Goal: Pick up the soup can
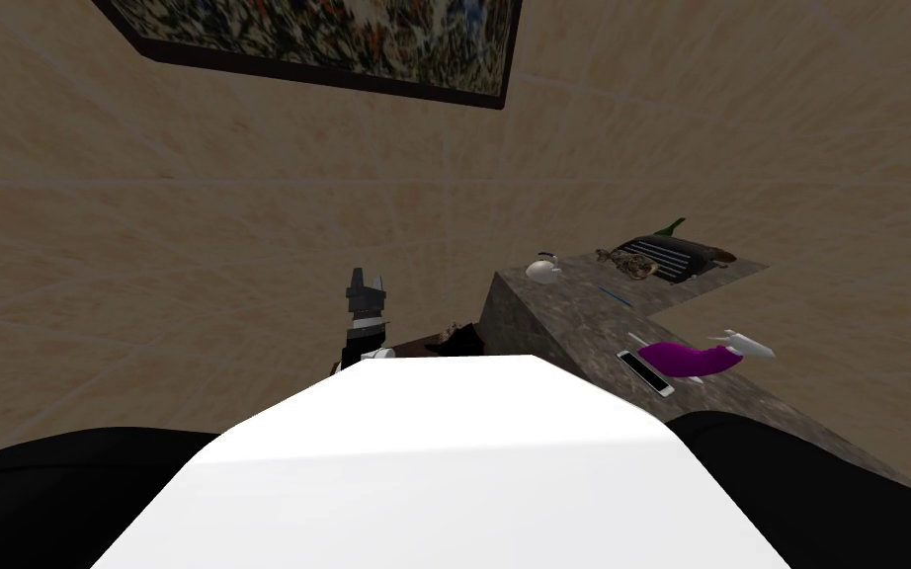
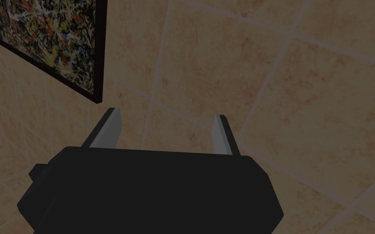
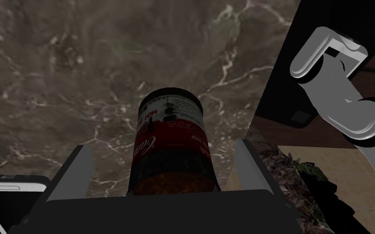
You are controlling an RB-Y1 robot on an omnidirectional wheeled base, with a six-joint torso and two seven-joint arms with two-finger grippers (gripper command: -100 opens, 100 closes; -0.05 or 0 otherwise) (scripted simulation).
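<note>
R tool [image 3: 163, 145] is released, fingers flanking the soup can [image 3: 170, 138] w/o touching. Can lies at 12 o'clock from it on marble tabletop [image 3: 60, 61], long axis running straight away along the fingers. L tool [image 2: 166, 118] is released too, facing the wall; R arm is nearer.

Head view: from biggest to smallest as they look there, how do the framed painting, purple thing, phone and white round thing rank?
1. Framed painting, by far.
2. Purple thing.
3. Phone.
4. White round thing; it lies farther from the camera.
</note>
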